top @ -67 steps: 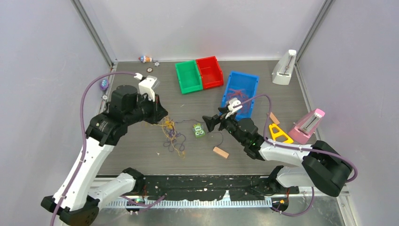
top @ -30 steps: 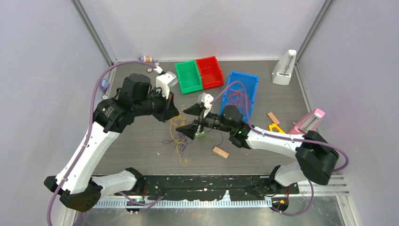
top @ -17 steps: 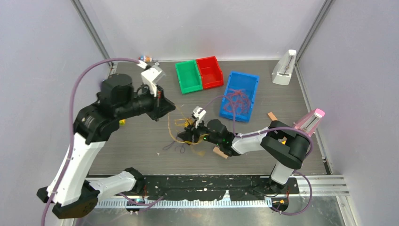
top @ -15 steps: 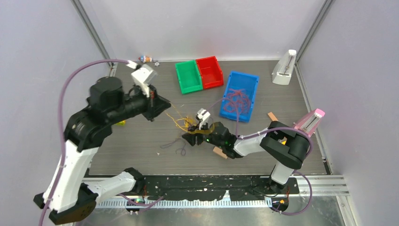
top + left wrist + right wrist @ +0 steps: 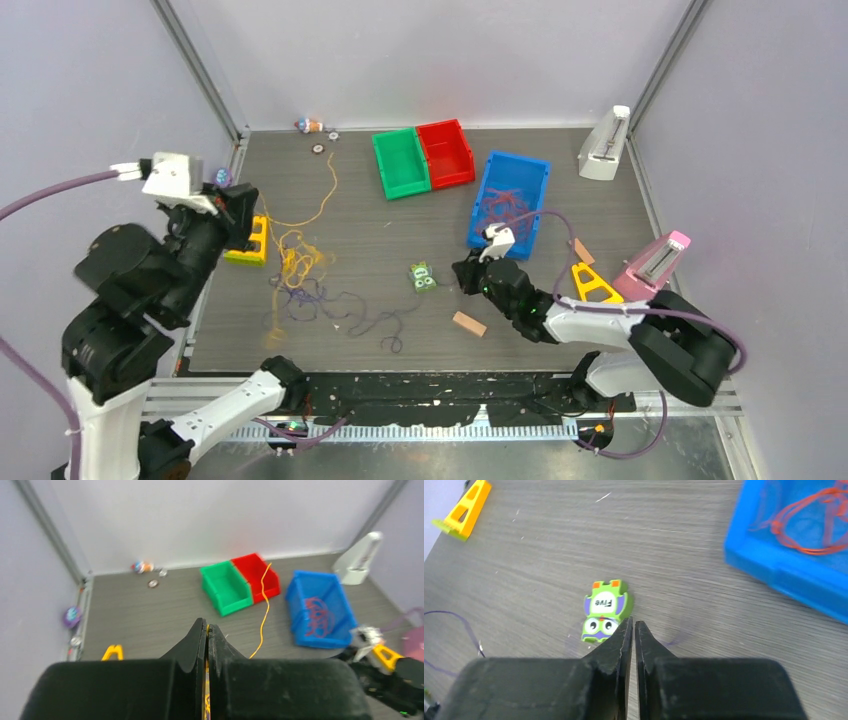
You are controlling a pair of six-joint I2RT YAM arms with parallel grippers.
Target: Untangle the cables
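The cables lie spread on the left half of the table: a yellow tangle [image 5: 295, 262] and dark purple strands [image 5: 340, 312] trailing to the right. One long yellow cable [image 5: 322, 195] runs from the tangle toward the back. My left gripper [image 5: 245, 205] is raised at the far left and is shut on a yellow strand [image 5: 206, 628], seen pinched between its jaws [image 5: 207, 627]. My right gripper [image 5: 462, 272] sits low beside a green toy [image 5: 604, 611]. Its jaws [image 5: 633, 622] are shut with nothing seen between them. A blurred purple strand [image 5: 680, 638] lies just past its tips. Red cables [image 5: 505, 200] rest in the blue bin.
Green bin [image 5: 400, 163], red bin [image 5: 445, 152] and blue bin [image 5: 520, 162] stand at the back. A white stand [image 5: 603, 145] and a pink one [image 5: 655, 265] are at the right. Yellow blocks [image 5: 250, 245] [image 5: 593, 285] and two wooden blocks [image 5: 468, 323] lie around.
My left arm has swung up and back to the left with the yellow strand, stretching the tangle out. My right gripper has shut and drawn back right from the tangle.
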